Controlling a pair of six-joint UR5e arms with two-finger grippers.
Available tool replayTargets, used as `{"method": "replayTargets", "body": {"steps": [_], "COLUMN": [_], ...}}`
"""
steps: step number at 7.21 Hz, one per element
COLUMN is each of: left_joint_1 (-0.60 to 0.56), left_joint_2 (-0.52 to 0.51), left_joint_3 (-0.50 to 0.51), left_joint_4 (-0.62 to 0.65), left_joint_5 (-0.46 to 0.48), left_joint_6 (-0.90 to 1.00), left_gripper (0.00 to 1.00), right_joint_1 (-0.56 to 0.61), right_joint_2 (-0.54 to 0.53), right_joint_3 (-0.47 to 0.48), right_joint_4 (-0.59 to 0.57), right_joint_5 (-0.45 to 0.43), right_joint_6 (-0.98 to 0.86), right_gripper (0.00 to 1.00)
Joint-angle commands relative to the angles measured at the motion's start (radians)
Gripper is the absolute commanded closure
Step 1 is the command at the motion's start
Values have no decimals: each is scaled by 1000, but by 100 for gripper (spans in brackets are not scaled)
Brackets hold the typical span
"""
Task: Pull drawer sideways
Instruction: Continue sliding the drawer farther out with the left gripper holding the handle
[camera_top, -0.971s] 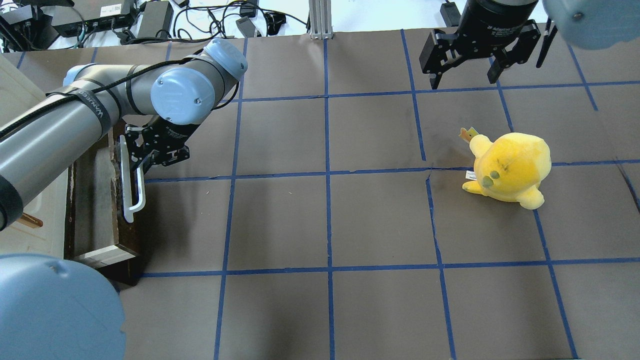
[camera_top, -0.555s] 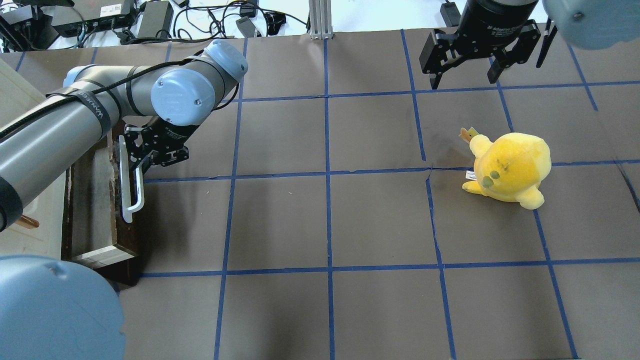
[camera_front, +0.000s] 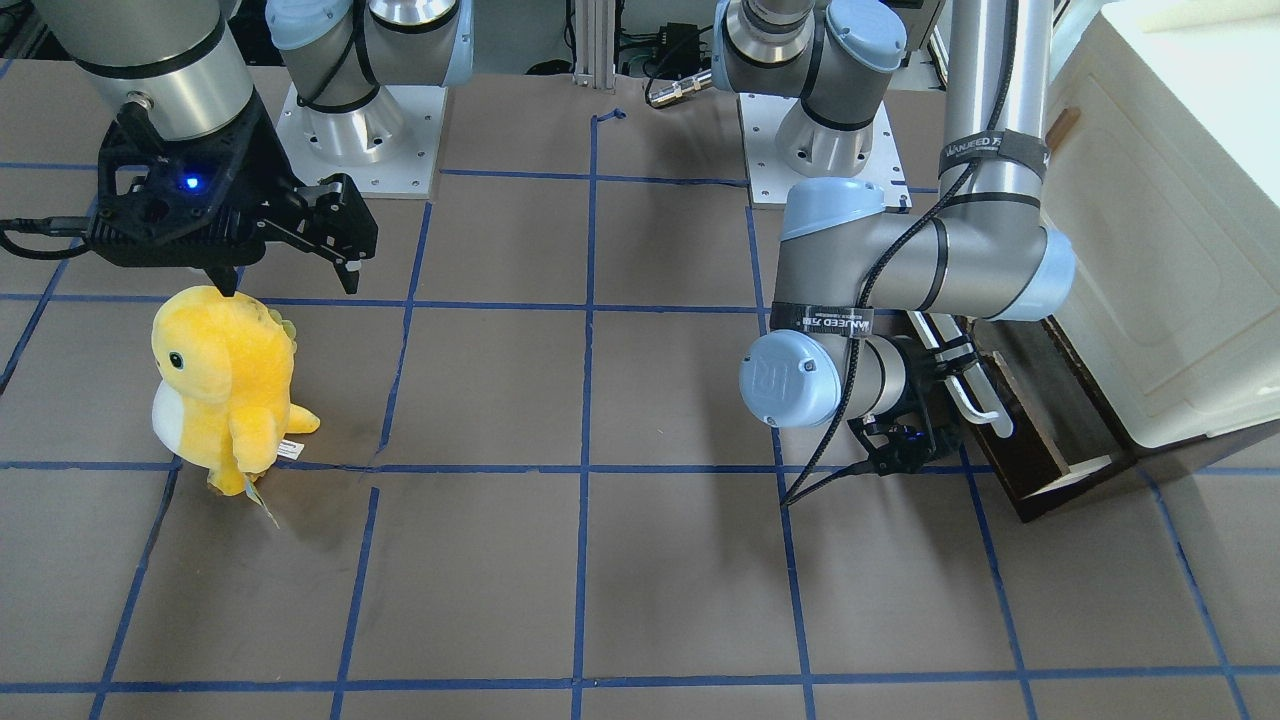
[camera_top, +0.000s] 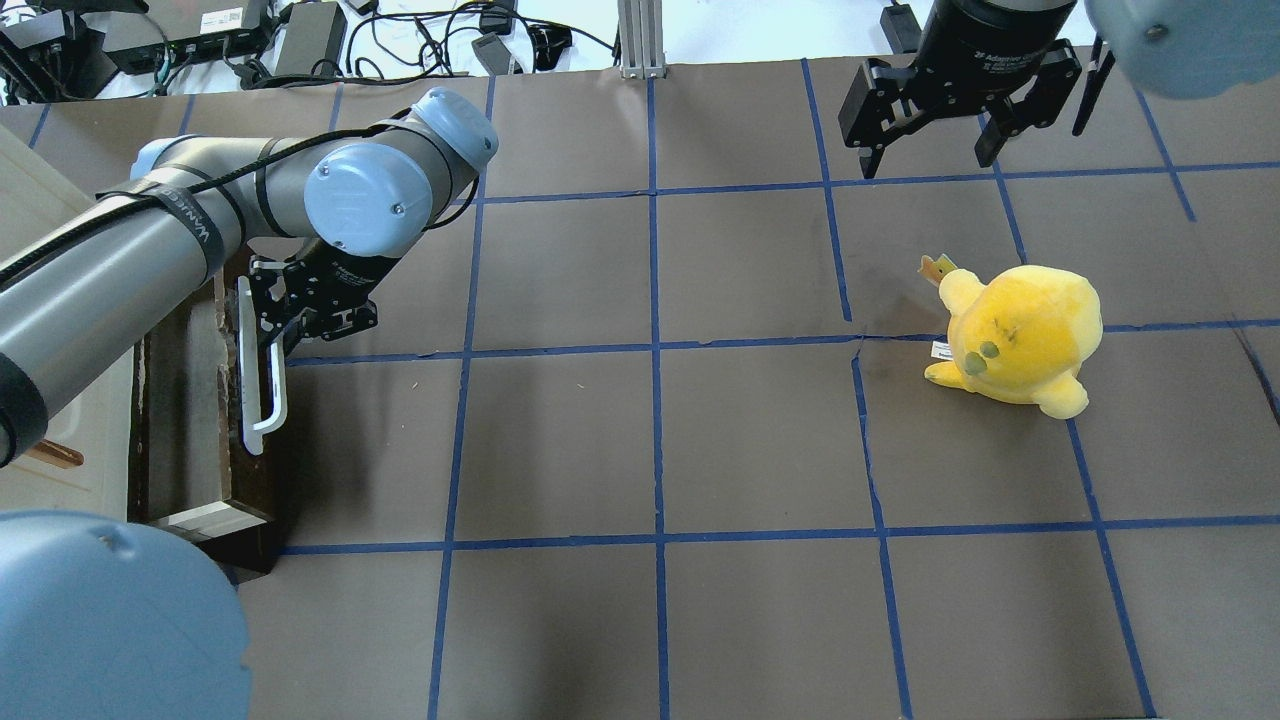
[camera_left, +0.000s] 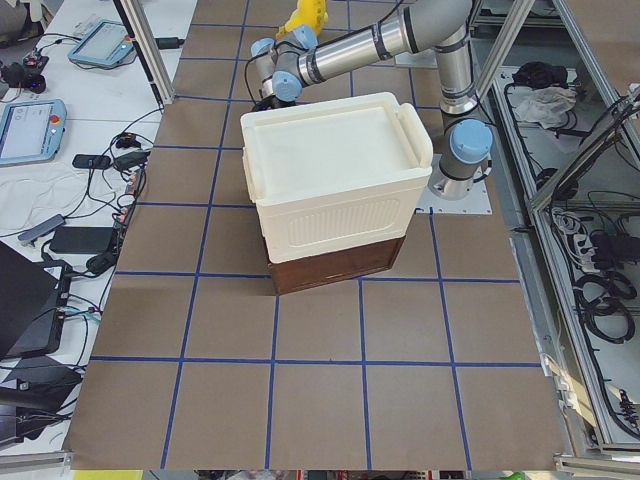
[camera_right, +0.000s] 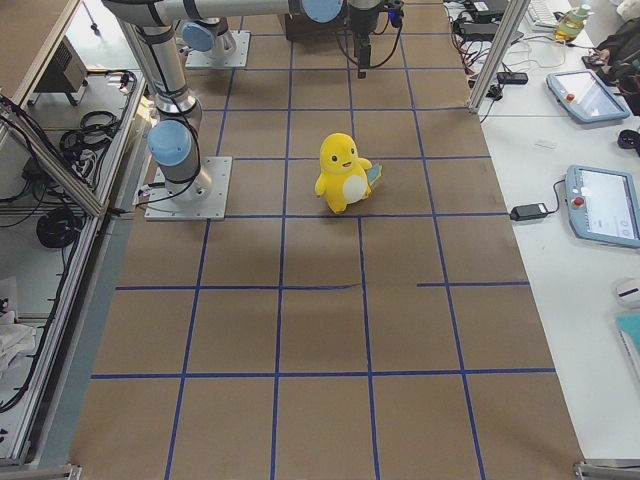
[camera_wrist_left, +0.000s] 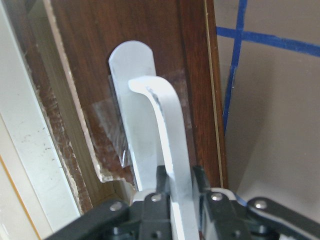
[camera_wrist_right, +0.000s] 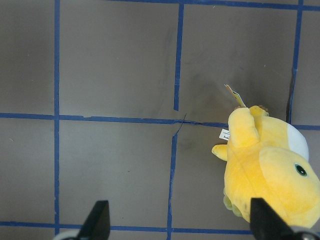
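The dark brown drawer stands partly pulled out from under the cream-white cabinet at the table's left edge, its pale inside showing. Its long white bar handle runs along the front. My left gripper is shut on the far end of that handle. In the left wrist view the fingers clamp the handle from both sides. The drawer also shows in the front-facing view. My right gripper is open and empty, high at the back right.
A yellow plush toy stands on the brown paper under and near my right gripper; it also shows in the right wrist view. Blue tape lines grid the table. Cables and power bricks lie beyond the far edge.
My left gripper, still shut on the handle, has shifted slightly, and the drawer and cabinet have shifted a little with it. The right arm and the plush toy have not moved.
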Motion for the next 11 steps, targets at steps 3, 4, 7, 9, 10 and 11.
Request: {"method": "replayTargets", "body": {"steps": [3, 4, 7, 9, 10, 11], "left_joint_1": [-19, -21, -41, -42, -45, -50], "left_joint_2": [-3, -3, -3, -5, -6, -9], "left_joint_3": [-10, -10, -10, -6, -3, -3], "left_joint_4": [-6, -10, -20, -20, -20, -20], "left_joint_5": [20, 20, 17, 12, 8, 6], "left_joint_6": [-31, -37, -59, -68, -68, -69], "left_gripper": [100, 100, 100, 100, 100, 100], "right_joint_1": [0, 0, 0, 0, 0, 0], "right_joint_2": [0, 0, 0, 0, 0, 0], "right_joint_3": [0, 0, 0, 0, 0, 0], "right_joint_4": [0, 0, 0, 0, 0, 0], "right_joint_5": [0, 0, 0, 0, -1, 0], "right_joint_6": [0, 0, 0, -2, 0, 0], "right_gripper": [0, 0, 0, 0, 0, 0]}}
